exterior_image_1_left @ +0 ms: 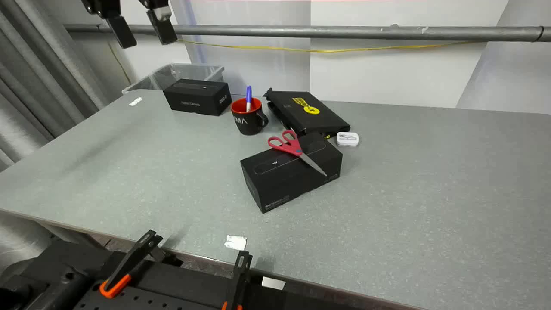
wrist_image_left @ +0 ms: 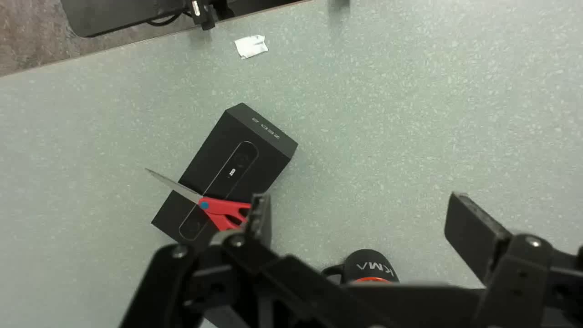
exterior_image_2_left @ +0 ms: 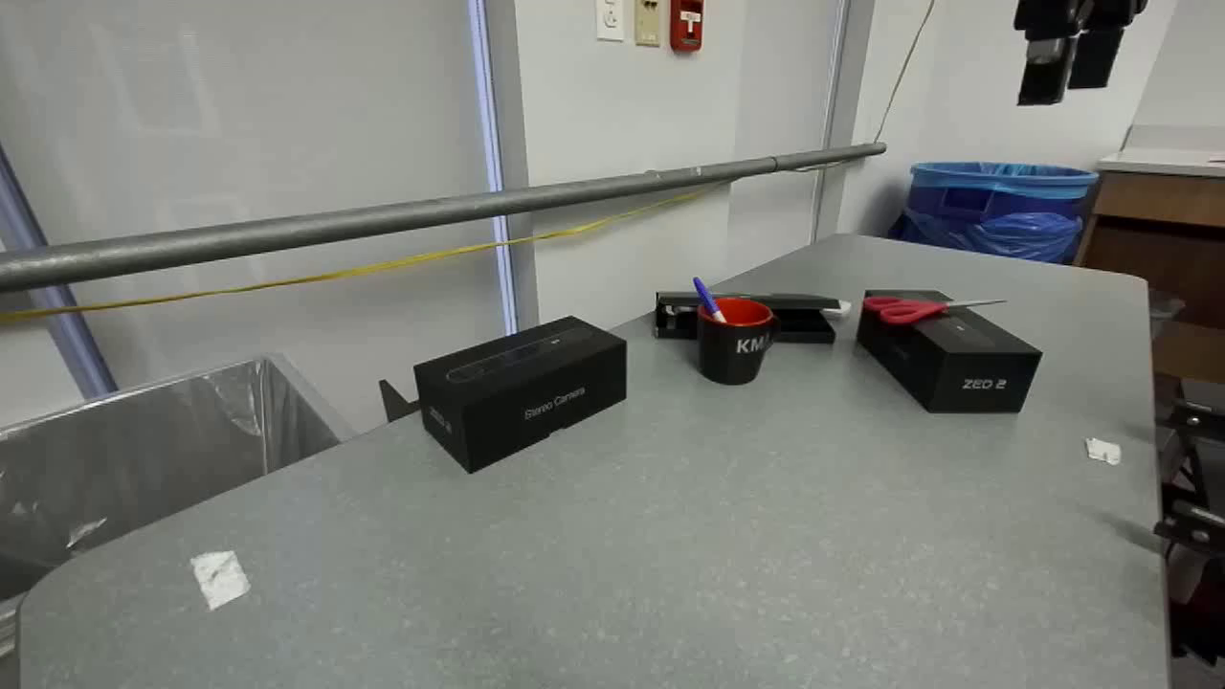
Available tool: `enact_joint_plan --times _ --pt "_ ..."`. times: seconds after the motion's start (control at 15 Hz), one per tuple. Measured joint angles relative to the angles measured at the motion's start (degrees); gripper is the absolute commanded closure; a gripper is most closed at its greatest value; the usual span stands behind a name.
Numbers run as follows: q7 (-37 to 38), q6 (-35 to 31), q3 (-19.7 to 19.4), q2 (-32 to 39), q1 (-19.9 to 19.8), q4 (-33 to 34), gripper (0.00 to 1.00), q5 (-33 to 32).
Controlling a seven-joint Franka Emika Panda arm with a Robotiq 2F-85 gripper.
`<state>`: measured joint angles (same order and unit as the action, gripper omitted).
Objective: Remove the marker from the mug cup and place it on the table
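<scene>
The mug cup (exterior_image_1_left: 247, 123) stands upright on the grey table (exterior_image_1_left: 409, 202). It is black outside and red inside, and also shows in an exterior view (exterior_image_2_left: 729, 356). The blue marker (exterior_image_1_left: 249, 95) stands in it, leaning on the rim, blue end up; it also shows in an exterior view (exterior_image_2_left: 708, 300). My gripper (exterior_image_1_left: 148, 41) is open and empty, high above the table and apart from the mug; it shows in an exterior view (exterior_image_2_left: 1067, 91) too. In the wrist view the mug (wrist_image_left: 370, 265) is partly behind the open gripper (wrist_image_left: 360, 200), and the marker is hidden.
Red-handled scissors (exterior_image_1_left: 289, 144) lie on a black box (exterior_image_1_left: 275, 183) in front of the mug. Another black box (exterior_image_1_left: 196, 98) and a flat black case (exterior_image_1_left: 327, 116) flank the mug. A small white case (exterior_image_1_left: 347, 138) lies nearby. Clamps (exterior_image_1_left: 241, 269) sit at the front edge.
</scene>
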<state>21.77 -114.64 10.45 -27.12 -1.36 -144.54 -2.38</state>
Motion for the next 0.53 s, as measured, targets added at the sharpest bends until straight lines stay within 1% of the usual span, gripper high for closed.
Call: enact_joint_plan --times 0.27,0.33,0.4,0.53 --pt "-0.14 -0.06 -0.05 0.03 0.07 0.0 0.0 -0.05" --pt "-1.19 -1.47 -0.05 0.1 0.18 -0.03 0.0 -1.09" --pt "-2.3 -3.97 -0.05 0.49 0.2 -0.04 0.0 -2.72" --pt "-3.33 -11.38 -0.26 2.84 0.04 -0.05 0.0 -6.42"
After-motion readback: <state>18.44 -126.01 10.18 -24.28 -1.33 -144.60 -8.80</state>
